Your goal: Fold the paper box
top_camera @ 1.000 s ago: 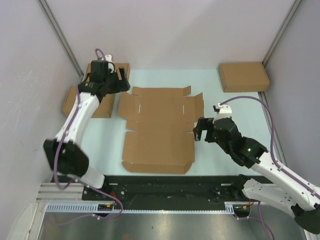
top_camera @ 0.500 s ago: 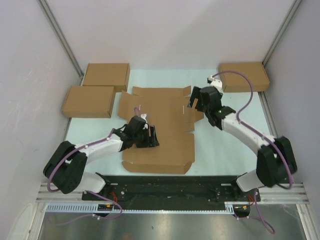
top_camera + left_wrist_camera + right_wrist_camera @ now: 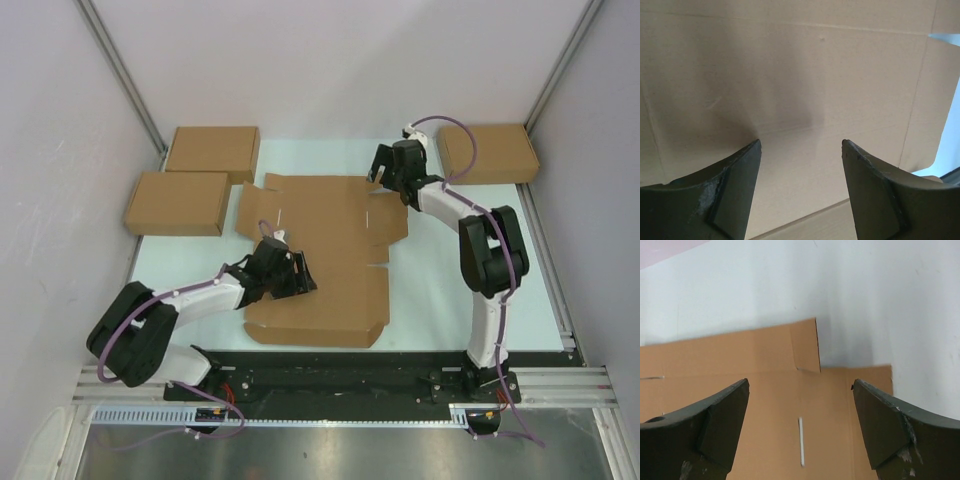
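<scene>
Your left gripper point(image 3: 296, 276) has swung in from the closed boxes point(image 3: 178, 203) at far left & now sits low over the paper box point(image 3: 330, 300), on its near-left panel, jaws apart, nothing held. Your right gripper point(image 3: 384, 176) went from near right to the sheet's far-right corner, jaws wide, empty. Both look staged, no fold begun imo. The box lies mid-table, fully flat, w/ flaps & slits showing.

Top external: looking down from high at the near edge, taking in the whole table point(image 3: 430, 290).
Left wrist: pointing closely at the paper box point(image 3: 790, 75).
Right wrist: viewing its far-right corner closely, sharing it with overhead.
</scene>
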